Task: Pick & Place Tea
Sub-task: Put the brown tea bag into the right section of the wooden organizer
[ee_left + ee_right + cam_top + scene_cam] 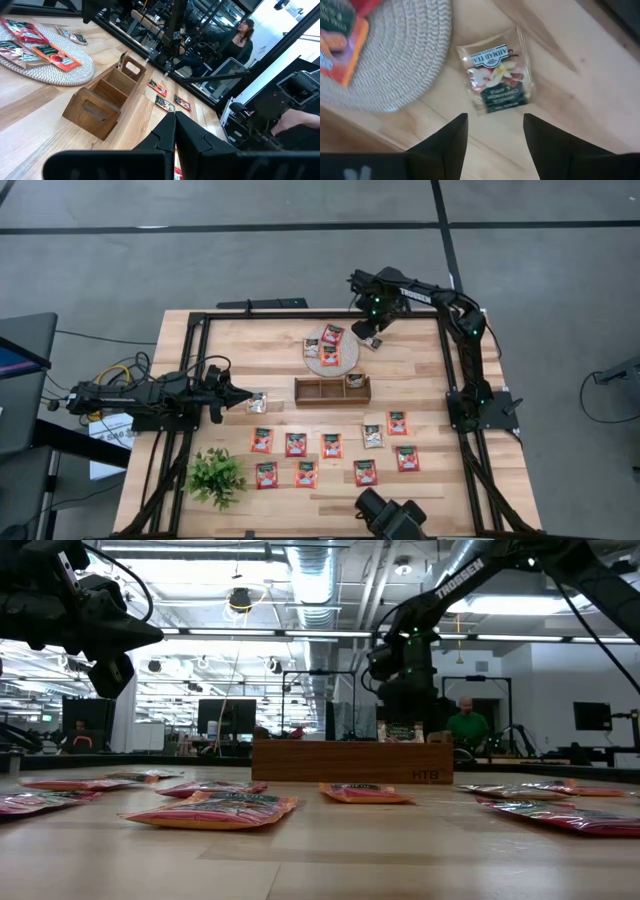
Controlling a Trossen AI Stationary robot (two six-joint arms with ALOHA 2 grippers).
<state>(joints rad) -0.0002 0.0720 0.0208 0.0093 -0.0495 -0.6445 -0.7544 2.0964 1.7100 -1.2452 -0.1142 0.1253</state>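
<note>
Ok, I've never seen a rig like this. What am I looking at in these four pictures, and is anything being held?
Two dark robot arms work at a wooden table. One picture looks straight down, one looks level across the tabletop, and two come from cameras on the arms' wrists. On the table lie tea sachets, a woven mat bearing three more, a wooden tray and a small plant. The right gripper hovers open over a clear sachet beside the mat. The left gripper waits shut at the left side. Nothing is held.
</note>
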